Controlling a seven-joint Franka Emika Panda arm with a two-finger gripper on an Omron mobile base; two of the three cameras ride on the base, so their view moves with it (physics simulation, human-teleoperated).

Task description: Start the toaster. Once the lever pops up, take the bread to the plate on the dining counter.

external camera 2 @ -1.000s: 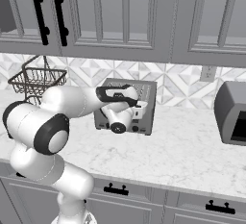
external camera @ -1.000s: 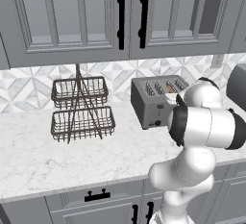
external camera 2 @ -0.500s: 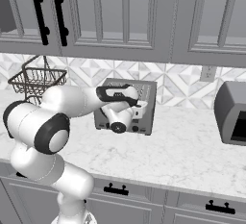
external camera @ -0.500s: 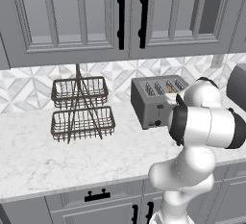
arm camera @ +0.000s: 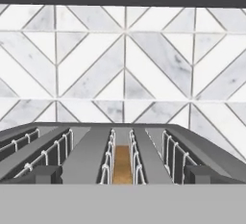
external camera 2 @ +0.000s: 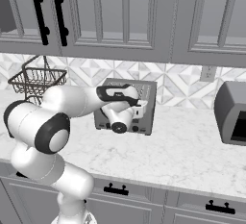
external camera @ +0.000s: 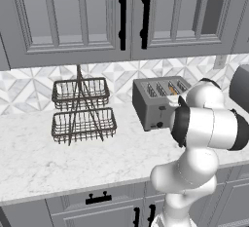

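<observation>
We judged the task barely begun: bread sat in the toaster, our gripper spread wide, holding nothing.

The toaster stands against the tiled wall; its top is open to approach under the wall cabinets. At its 9 o'clock, the wire basket rack stands well apart. At 3 o'clock, a grey appliance blocks the bench.
</observation>
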